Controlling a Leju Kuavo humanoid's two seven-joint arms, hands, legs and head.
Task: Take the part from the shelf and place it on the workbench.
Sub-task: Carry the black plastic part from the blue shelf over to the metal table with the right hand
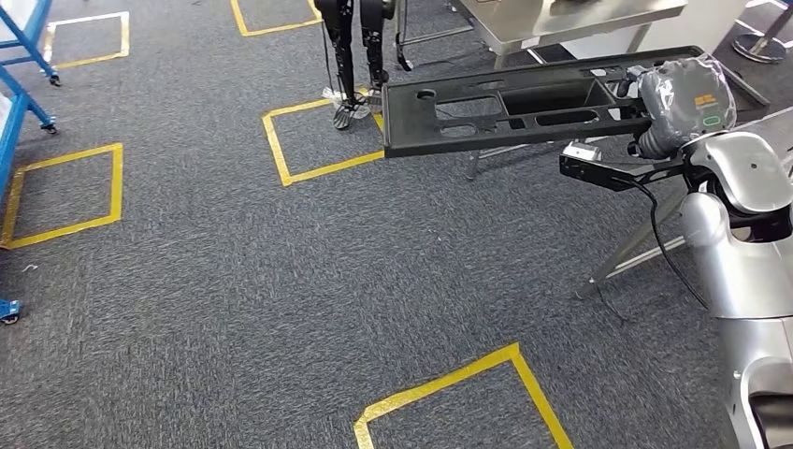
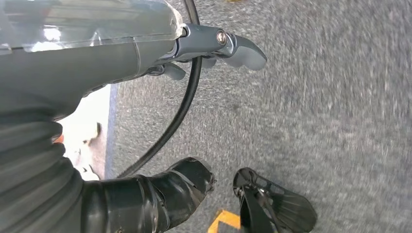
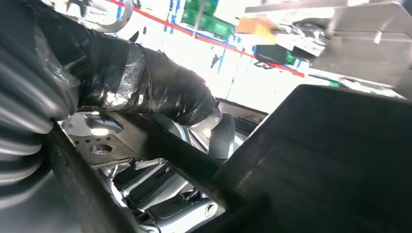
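Note:
My right hand (image 1: 684, 103), wrapped in clear film, grips one end of the long black plastic part (image 1: 510, 110). The part is held level above the carpet and reaches out to the left, its recesses facing up. In the right wrist view the taped thumb (image 3: 160, 92) lies over the part's edge (image 3: 330, 155). The metal workbench (image 1: 580, 19) stands just beyond the part at the top of the head view. My left hand (image 2: 214, 51) hangs over the grey carpet, its fingers apart with nothing in them.
Yellow taped squares (image 1: 318, 140) mark the grey carpet. A blue shelf frame on castors (image 1: 23, 56) stands at the far left. Another robot's dark legs (image 1: 355, 47) stand behind the part. Slanted metal table legs (image 1: 636, 248) are near my right arm.

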